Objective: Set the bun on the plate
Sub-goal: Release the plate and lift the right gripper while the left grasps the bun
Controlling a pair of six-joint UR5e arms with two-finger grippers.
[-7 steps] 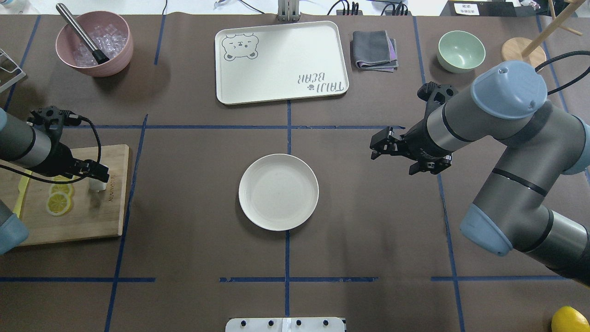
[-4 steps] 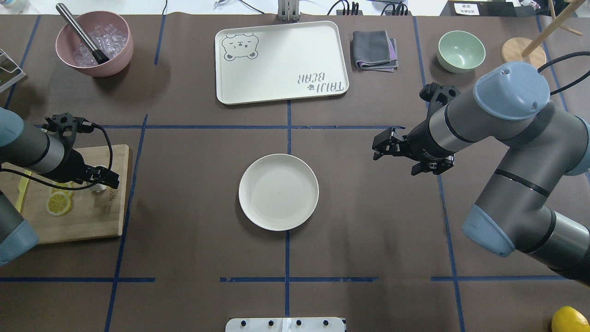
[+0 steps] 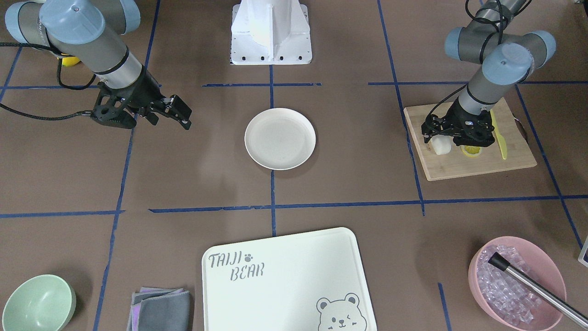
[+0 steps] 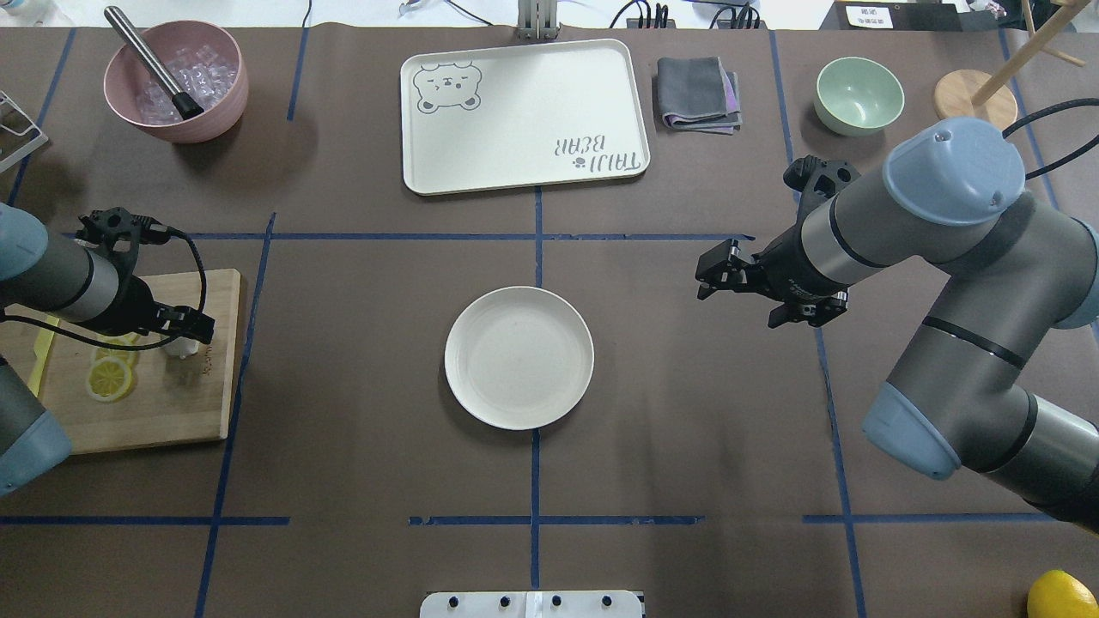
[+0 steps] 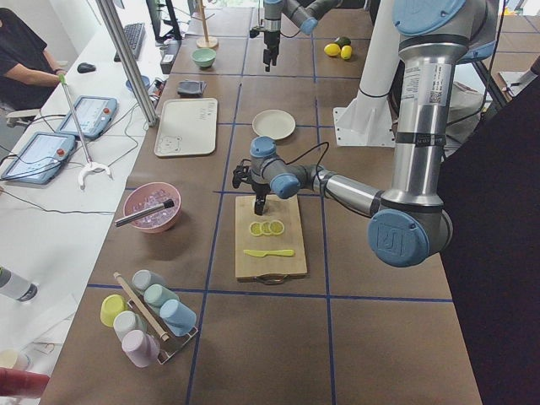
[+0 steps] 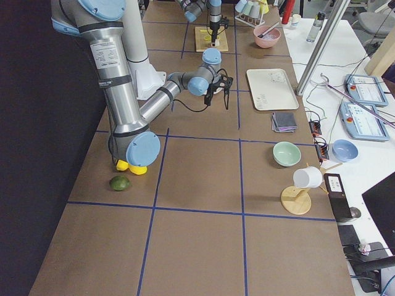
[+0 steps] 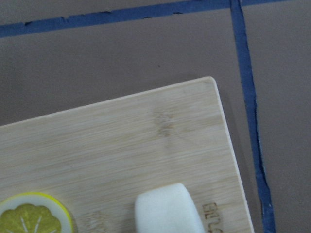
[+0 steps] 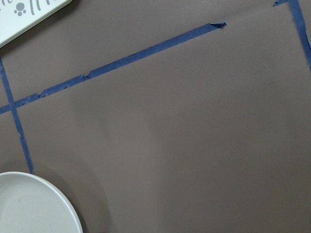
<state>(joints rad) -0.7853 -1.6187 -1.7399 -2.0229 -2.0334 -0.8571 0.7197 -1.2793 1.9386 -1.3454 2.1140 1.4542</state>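
While the bun [image 3: 441,145] lies on the wooden cutting board [image 4: 146,403] at the robot's left end of the tabletop [image 4: 343,386], just beside the lemon slices [image 4: 110,378], we log the task as barely begun. The plate [image 4: 519,358] sits bare mid-tabletop, well apart from the board.

The left arm [image 4: 51,283] is bent down over the board, with the left jaws low and right at the bun. They are still spread around it, not pinched on it. The bun appears to rest on the board, not lifted.

The right jaws hang spread and hold nothing, above bare tabletop off the plate's right side.

Remaining, in our judgement: secure the grasp, lift, carry the bun across, set it on the plate, release.
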